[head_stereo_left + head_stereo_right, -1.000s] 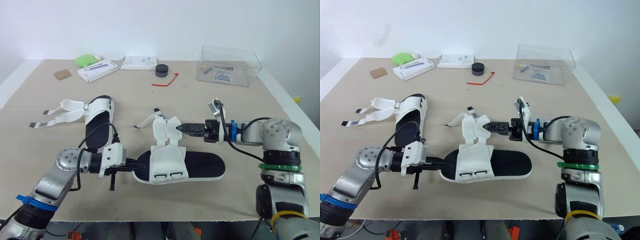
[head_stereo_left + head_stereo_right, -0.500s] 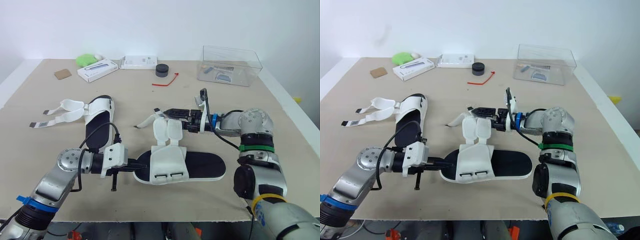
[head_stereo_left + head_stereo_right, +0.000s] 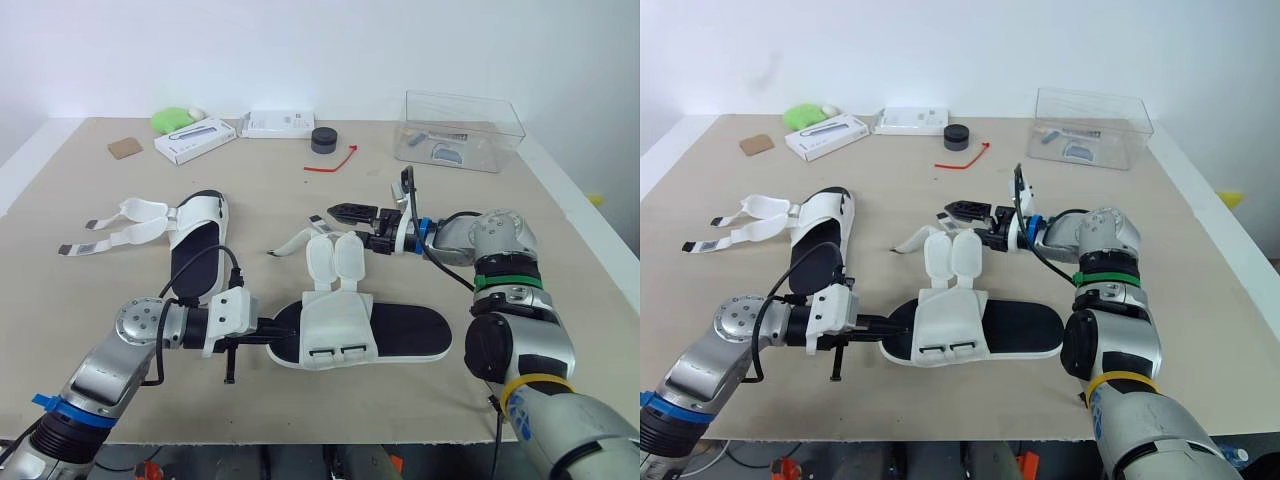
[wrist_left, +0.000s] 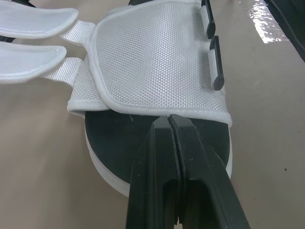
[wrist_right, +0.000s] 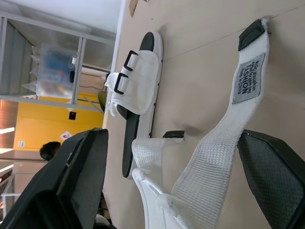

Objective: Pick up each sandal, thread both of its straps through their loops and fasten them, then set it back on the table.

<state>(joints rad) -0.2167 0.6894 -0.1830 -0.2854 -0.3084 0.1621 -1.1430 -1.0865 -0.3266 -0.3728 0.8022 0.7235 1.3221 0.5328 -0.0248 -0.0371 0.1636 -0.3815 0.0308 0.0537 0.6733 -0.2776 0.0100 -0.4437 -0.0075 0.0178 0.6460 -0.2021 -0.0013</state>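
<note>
Likely a robot lab or test room, beige counter (image 3: 560, 230) set against a bare white wall (image 3: 320, 50), clear plastic box (image 3: 462, 130), white cartons (image 3: 195, 139) and red tie (image 3: 333, 163) laid out as props, metal shelving (image 5: 28, 52) with a storage bin (image 5: 55, 67) and yellow wall (image 5: 43, 133) seen in the right wrist view

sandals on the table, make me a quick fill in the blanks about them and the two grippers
The left gripper is ___, its tips at the black footbed of the near sandal. The right gripper is ___, with a white strap between its fingers. The other sandal lies to the robot's ___ of the near one.
Missing: shut; open; left.
</note>
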